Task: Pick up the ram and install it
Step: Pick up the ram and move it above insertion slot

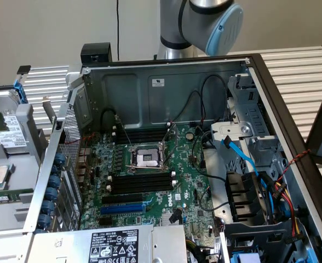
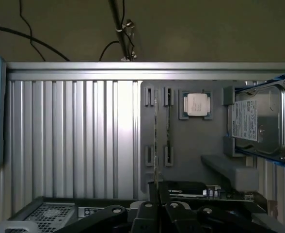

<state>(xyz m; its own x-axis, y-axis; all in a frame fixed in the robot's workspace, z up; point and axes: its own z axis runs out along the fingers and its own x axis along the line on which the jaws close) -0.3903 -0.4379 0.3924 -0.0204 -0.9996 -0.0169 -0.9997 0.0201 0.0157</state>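
Note:
The ram shows edge-on in the wrist view as a thin green-gold line that runs up from my fingertips. My gripper looks shut on it, high over the grey parts tray. A second thin stick stands in the tray's holders beside it. In the exterior view the open computer case holds the green motherboard, with empty black memory slots on either side of the processor socket. My arm's upper joint rises behind the case.
On the tray lie a processor chip, a hard drive in a blue frame and a dark card. Ribbed metal table lies beside the tray. Inside the case, loose cables and a drive cage crowd the exterior view's right.

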